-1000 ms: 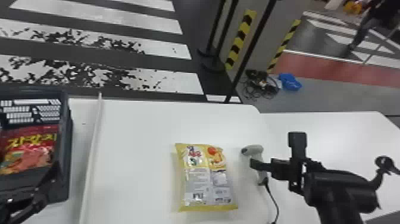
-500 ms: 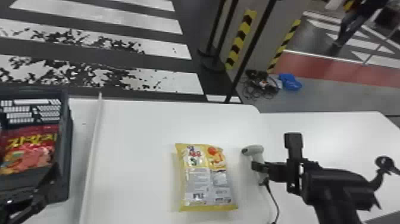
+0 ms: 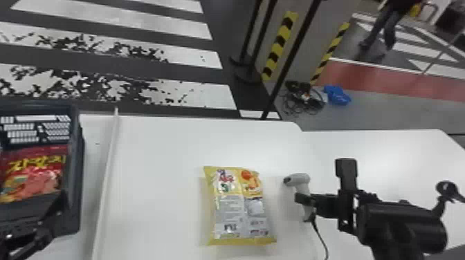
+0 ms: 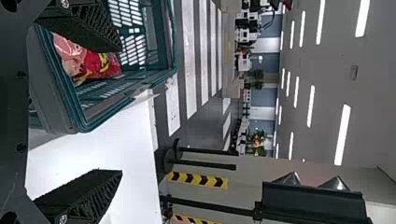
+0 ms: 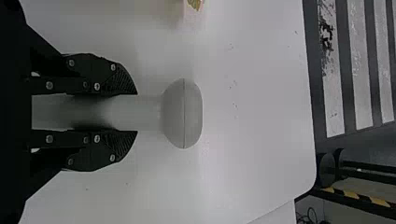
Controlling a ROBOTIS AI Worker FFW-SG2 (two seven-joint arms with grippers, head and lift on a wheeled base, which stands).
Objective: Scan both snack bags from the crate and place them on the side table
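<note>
Two snack bags lay well apart in the head view: a red one point(image 3: 34, 174) in the crate point(image 3: 76, 204), and a yellow one point(image 3: 240, 211) flat on the white tabletop point(image 3: 155, 166), its print-covered side turned up, likely to offer its code for scanning. The scanner point(image 3: 301, 183) was beside it, head toward the bag, apparently ready to be lifted and aimed.

In the left wrist view, the left gripper point(image 4: 122, 111) held nothing, its fingers spread wide near the crate, with the red bag inside. That parking spot probably kept the next pickup close while leaving the scanning area free.

In the right wrist view, the right gripper point(image 5: 137, 113) pinched the scanner's handle from both sides below the head, a grip that left the reading end unblocked. A slipping handle or snagged cord could spoil the aim.
</note>
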